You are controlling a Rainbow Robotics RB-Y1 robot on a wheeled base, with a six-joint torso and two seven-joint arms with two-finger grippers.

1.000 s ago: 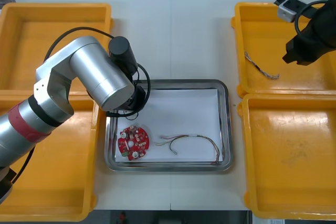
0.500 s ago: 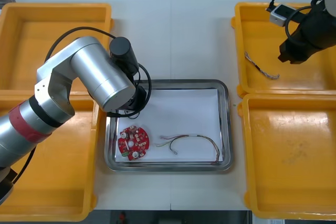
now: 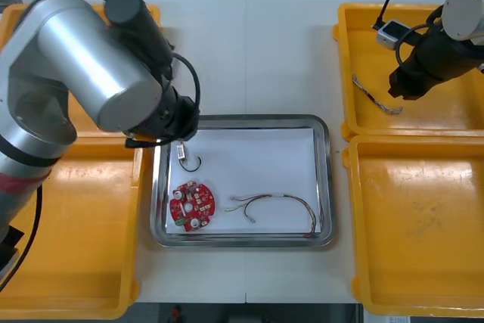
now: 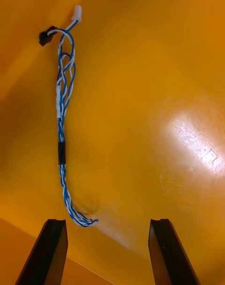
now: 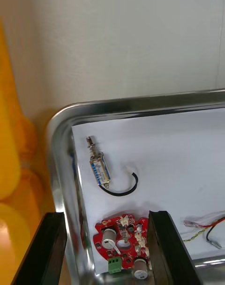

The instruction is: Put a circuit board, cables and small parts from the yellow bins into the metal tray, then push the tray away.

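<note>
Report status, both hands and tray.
Left hand open above metal tray. Right hand open over blue and white cable in far right bin. Tray holds circuit board, red and yellow cable, small metal part. Nothing in the way.

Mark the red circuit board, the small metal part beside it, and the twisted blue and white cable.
red circuit board [image 3: 192, 206]: front view, centre of the disc.
small metal part [image 5: 100, 169]: left wrist view, its blue-grey body.
twisted blue and white cable [image 4: 61, 153]: right wrist view, black sleeve midway along.
</note>
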